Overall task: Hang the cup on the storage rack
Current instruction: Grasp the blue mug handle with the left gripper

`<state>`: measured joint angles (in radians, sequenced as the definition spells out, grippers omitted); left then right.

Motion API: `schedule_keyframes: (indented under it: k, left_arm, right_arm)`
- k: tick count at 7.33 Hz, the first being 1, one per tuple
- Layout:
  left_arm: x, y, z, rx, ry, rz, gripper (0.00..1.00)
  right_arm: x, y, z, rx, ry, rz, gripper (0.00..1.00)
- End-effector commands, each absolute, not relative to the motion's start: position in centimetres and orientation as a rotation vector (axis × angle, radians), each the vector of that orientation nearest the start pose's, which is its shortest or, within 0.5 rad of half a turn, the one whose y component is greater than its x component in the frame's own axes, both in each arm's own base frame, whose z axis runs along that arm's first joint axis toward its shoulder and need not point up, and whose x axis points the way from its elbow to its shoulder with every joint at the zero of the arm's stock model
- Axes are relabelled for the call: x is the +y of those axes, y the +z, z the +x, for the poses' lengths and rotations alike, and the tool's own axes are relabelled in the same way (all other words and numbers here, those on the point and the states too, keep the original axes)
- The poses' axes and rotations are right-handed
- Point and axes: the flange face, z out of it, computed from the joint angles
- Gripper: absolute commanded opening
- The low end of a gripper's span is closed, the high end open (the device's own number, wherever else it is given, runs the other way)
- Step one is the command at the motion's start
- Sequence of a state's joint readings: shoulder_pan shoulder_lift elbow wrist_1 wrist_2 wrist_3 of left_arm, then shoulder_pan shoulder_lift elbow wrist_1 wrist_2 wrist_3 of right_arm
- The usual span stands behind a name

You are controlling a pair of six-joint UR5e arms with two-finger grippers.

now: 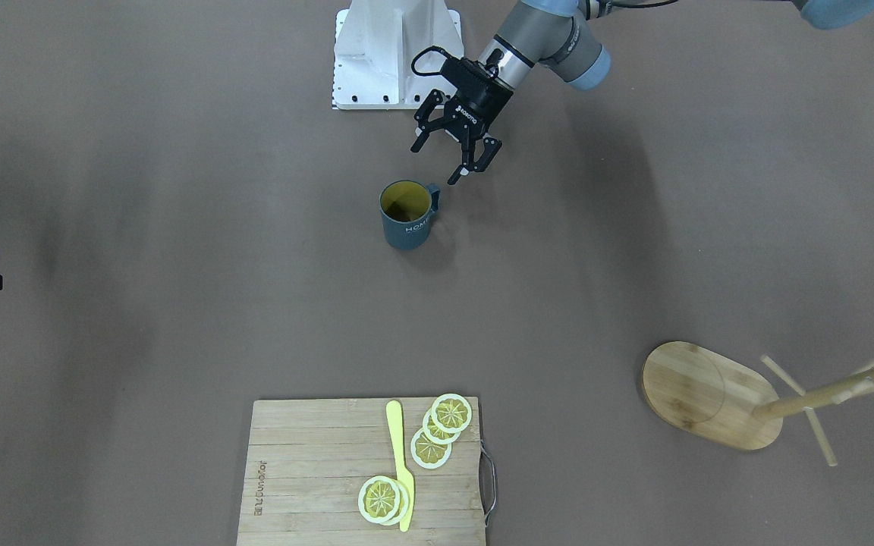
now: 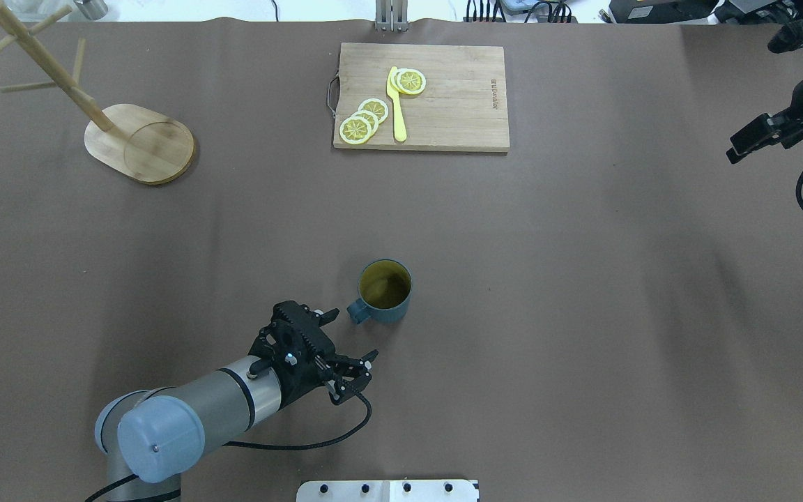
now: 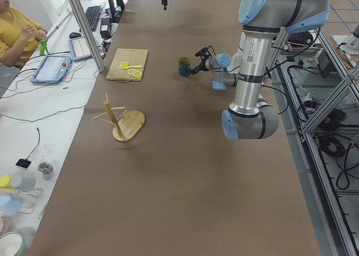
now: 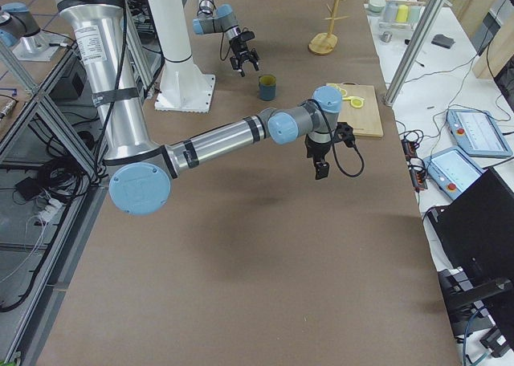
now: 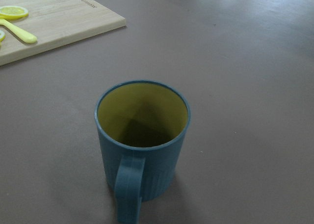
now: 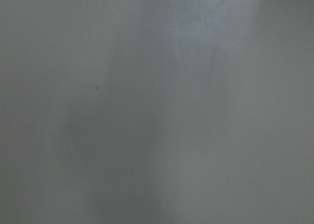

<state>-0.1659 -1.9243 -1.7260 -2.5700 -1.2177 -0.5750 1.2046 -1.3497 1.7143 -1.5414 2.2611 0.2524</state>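
The storage rack (image 2: 138,143) stands upright in the far left corner of the counter (image 2: 583,293), its oval base close to the far edge and its thin pegs angling up off the round post. No cup hangs on it. A wide stretch of bare counter lies between it and the cup.

The left claw (image 2: 354,335) hovers low on the near side, jaws spread and empty, aimed at the cup's handle and just short of it without touching.

The cup (image 2: 385,289) sits upright near the middle of the counter, a little towards the robot. Its long axis is vertical and its yellow mouth faces up. The loop handle points towards the left claw, back and to the robot's left. The white "HOME" lettering is on the side facing away from the robot. Open counter surrounds the cup on all sides.

The cutting board (image 2: 450,118) lies at the far edge, well apart from the cup. It carries lemon slices (image 2: 372,110) and a yellow knife (image 2: 397,111).

The right claw (image 2: 746,143) is raised near the counter's right edge, far from everything. I cannot tell whether its jaws are apart or together.
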Motion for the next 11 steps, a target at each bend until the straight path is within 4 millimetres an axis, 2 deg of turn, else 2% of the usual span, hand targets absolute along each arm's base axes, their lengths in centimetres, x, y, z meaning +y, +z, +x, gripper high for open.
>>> schedule_keyframes:
  k: [1, 2, 6, 8, 10, 11]
  left_arm:
    - [-28.2, 28.6, 55.8, 1.048, 0.399, 1.074, 0.91]
    - [-28.5, 29.0, 55.8, 1.049, 0.393, 1.08, 0.91]
    - [-28.7, 33.2, 57.6, 1.153, 0.339, 1.123, 0.89]
    - [-28.8, 32.3, 57.9, 1.169, 0.329, 1.132, 0.85]
    - [-29.0, 31.4, 58.2, 1.179, 0.324, 1.14, 0.75]
    - [-29.1, 32.0, 58.3, 1.167, 0.328, 1.135, 0.61]
  right_arm:
    - [-56.9, 47.1, -14.4, -0.765, -0.246, 0.153, 1.0]
    - [-56.9, 47.1, -14.4, -0.765, -0.246, 0.153, 1.0]
    - [-56.9, 46.9, -14.4, -0.766, -0.247, 0.156, 1.0]
    - [-56.9, 46.8, -14.4, -0.768, -0.248, 0.156, 1.0]
    - [-56.9, 46.8, -14.4, -0.766, -0.248, 0.157, 1.0]
    - [-56.9, 46.9, -14.4, -0.766, -0.247, 0.156, 1.0]
